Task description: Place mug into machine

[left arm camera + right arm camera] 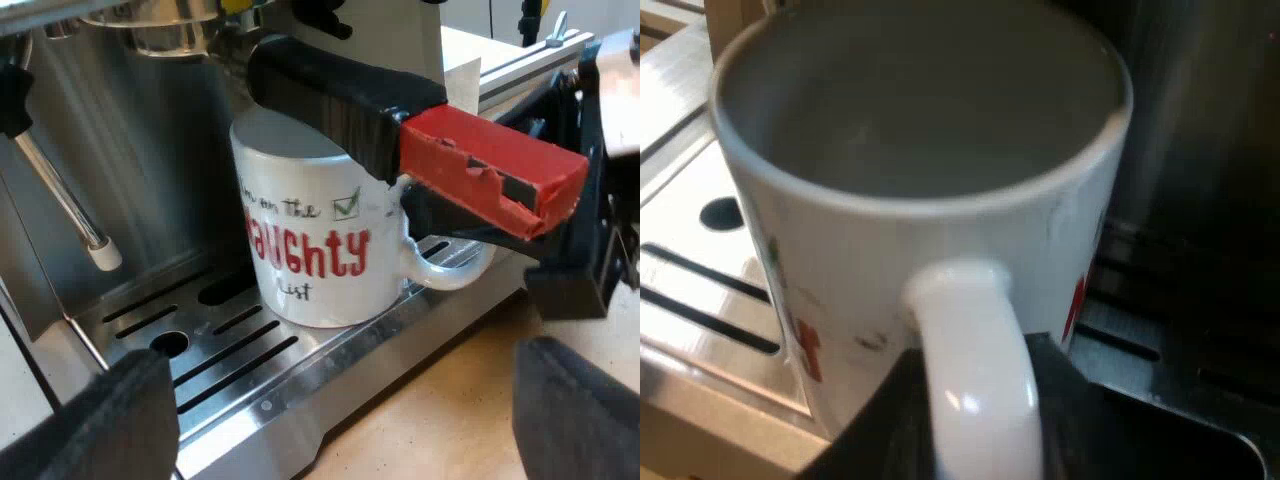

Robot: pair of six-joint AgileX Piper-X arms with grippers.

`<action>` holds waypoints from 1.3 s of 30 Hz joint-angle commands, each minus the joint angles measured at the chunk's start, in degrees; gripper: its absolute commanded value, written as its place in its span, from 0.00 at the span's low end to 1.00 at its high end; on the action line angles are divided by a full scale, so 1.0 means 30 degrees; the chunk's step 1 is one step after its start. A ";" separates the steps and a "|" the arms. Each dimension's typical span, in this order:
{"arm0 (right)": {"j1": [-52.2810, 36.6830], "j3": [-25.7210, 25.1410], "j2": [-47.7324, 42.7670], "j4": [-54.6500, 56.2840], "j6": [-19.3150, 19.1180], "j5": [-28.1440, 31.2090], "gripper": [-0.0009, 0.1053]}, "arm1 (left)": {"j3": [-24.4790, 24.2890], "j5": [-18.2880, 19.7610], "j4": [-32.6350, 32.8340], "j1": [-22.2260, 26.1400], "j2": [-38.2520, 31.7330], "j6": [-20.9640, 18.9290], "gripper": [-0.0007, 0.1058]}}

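Slotted steel tray (290,385) bore the mug (310,260), upright under the dark-handled holder (340,95), whose red end (490,165) jutted out above the mug's handle, crowding the space overhead; a steam wand (60,195) hung close beside. The right gripper (975,440) was clamped on the mug's handle. The left gripper (345,420) gaped wide and empty before the tray's edge.
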 commanded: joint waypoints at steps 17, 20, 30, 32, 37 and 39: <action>0.0896 0.0785 -0.1292 0.0440 0.0651 0.0685 0.59 | -0.0004 -0.0056 -0.0241 -0.0098 0.0001 -0.0011 0.67; 0.0834 0.1727 -0.1292 -0.0689 0.1082 0.0454 0.59 | -0.0004 -0.0056 -0.0241 -0.0098 0.0001 -0.0011 0.67; 0.0302 0.2658 0.0814 -0.6159 0.1080 -0.1046 0.42 | -0.0004 -0.0056 -0.0381 -0.0098 0.0001 -0.0011 0.67; 0.0104 0.2658 0.1178 -0.6791 0.1080 -0.1035 0.38 | -0.0004 -0.0056 -0.0381 -0.0098 0.0001 -0.0011 0.67; -0.0543 0.2413 0.1701 -0.7400 0.1080 -0.1033 0.32 | -0.0004 -0.0056 -0.0381 -0.0098 0.0001 -0.0011 0.67; -0.0861 0.1855 0.1938 -0.7393 0.1080 -0.1619 0.32 | -0.0004 -0.0056 -0.0381 -0.0098 0.0001 -0.0011 0.67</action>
